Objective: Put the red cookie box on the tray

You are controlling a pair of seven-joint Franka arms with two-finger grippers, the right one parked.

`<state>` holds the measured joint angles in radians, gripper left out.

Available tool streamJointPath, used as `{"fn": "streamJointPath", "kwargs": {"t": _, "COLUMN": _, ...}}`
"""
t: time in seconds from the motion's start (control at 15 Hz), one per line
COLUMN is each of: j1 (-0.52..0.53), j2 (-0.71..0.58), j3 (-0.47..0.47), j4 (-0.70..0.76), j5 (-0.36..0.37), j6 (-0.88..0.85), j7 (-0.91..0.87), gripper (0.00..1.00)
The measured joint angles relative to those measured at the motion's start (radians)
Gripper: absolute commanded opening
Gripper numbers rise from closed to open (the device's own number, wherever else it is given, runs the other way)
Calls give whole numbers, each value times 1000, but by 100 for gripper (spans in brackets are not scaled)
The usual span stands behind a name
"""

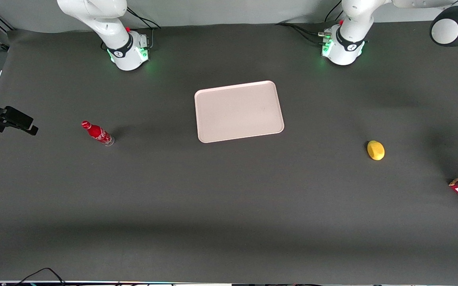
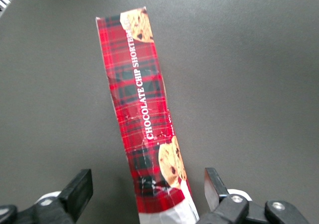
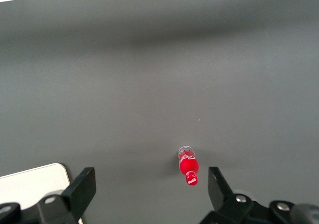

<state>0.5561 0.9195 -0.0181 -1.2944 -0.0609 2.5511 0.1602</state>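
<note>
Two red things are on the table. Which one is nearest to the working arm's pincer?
The red cookie box, tartan with cookie pictures: the open pincer hovers over it at the working arm's end. The small red bottle stands toward the parked arm's end.

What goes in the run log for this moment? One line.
phase: approach | hand: open, above box, no contact | box: on table, toward working arm's end | tray: nothing on it | box not yet grasped

Dark grey matte tabletop [image 1: 229, 206] is filling nearly everything; soft shadow bands are crossing it. Pale wall strip [image 1: 213, 10] is showing above, cables [image 1: 38, 274] trailing at the near edge.
</note>
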Motion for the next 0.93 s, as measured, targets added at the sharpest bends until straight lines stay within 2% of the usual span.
{"fn": "streamJointPath", "kwargs": {"t": 0.13, "j1": 0, "j2": 29, "j3": 0, "j4": 11, "j5": 0, "j6": 30, "j7": 0, "gripper": 100}}
{"fn": "streamJointPath", "kwargs": {"t": 0.2, "j1": 0, "j2": 42, "j3": 0, "j4": 19, "j5": -1, "j6": 41, "j7": 0, "gripper": 96}}
{"fn": "streamJointPath", "kwargs": {"t": 0.27, "j1": 0, "j2": 53, "j3": 0, "j4": 28, "j5": -1, "j6": 47, "j7": 0, "gripper": 88}}
{"fn": "streamJointPath", "kwargs": {"t": 0.33, "j1": 0, "j2": 59, "j3": -1, "j4": 35, "j5": -1, "j6": 50, "j7": 0, "gripper": 67}}
{"fn": "streamJointPath", "kwargs": {"t": 0.4, "j1": 0, "j2": 61, "j3": -3, "j4": 39, "j5": -1, "j6": 51, "j7": 0, "gripper": 60}}
{"fn": "streamJointPath", "kwargs": {"t": 0.53, "j1": 0, "j2": 62, "j3": -9, "j4": 46, "j5": -1, "j6": 51, "j7": 1, "gripper": 36}}
{"fn": "streamJointPath", "kwargs": {"t": 0.67, "j1": -1, "j2": 62, "j3": -13, "j4": 49, "j5": 0, "j6": 51, "j7": 8, "gripper": 20}}
{"fn": "streamJointPath", "kwargs": {"t": 0.73, "j1": -2, "j2": 62, "j3": -14, "j4": 49, "j5": 0, "j6": 52, "j7": 23, "gripper": 4}}
{"fn": "streamJointPath", "kwargs": {"t": 0.8, "j1": -3, "j2": 62, "j3": -14, "j4": 49, "j5": 0, "j6": 56, "j7": 46, "gripper": 0}}
{"fn": "streamJointPath", "kwargs": {"t": 0.93, "j1": -5, "j2": 62, "j3": -15, "j4": 49, "j5": 1, "j6": 72, "j7": 105, "gripper": 0}}
